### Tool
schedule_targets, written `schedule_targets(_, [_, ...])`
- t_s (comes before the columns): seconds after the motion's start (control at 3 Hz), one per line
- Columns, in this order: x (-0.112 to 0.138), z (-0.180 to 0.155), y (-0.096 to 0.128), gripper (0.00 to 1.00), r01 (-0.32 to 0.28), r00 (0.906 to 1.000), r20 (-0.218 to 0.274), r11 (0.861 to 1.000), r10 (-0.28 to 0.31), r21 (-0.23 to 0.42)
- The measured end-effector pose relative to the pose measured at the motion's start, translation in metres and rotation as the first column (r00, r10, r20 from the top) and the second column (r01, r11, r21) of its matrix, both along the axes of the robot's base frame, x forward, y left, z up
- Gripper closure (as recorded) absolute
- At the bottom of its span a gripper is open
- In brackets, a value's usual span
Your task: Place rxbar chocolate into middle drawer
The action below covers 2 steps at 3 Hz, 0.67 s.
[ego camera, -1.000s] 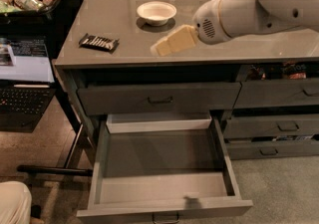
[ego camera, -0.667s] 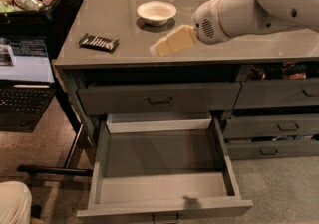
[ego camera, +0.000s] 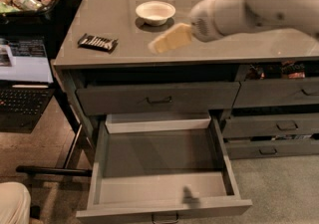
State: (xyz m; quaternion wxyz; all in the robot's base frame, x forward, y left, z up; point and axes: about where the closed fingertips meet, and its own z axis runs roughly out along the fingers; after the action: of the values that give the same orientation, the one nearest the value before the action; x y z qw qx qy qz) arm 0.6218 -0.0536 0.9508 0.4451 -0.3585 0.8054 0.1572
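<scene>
Rxbar chocolate (ego camera: 97, 42) was found ungrasped, well aside of the gripper (ego camera: 169, 40), whose state could not be told, so reaching it was judged next, the middle drawer (ego camera: 97, 163) open below.

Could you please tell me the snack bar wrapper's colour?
The flat snack bar is black with white stripes, camera view; the pale claw hovers apart from it.

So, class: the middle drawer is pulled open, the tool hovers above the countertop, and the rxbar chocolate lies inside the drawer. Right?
Not quite. The camera view shows the rxbar chocolate lying on the countertop, left of the white bowl, not inside the middle drawer. The rest holds: the drawer is pulled open and the tool hovers above the countertop near its front edge.
</scene>
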Motion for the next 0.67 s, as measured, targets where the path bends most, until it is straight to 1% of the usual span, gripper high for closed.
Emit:
schedule_targets(0.33, [0.054, -0.018, 0.026, 0.0, -0.024, 0.9976, 0.064, 0.999, 0.026, -0.043])
schedule_targets(0.67, [0.101, -0.04, 0.055, 0.0, -0.074, 0.993, 0.089, 0.996, 0.078, -0.048])
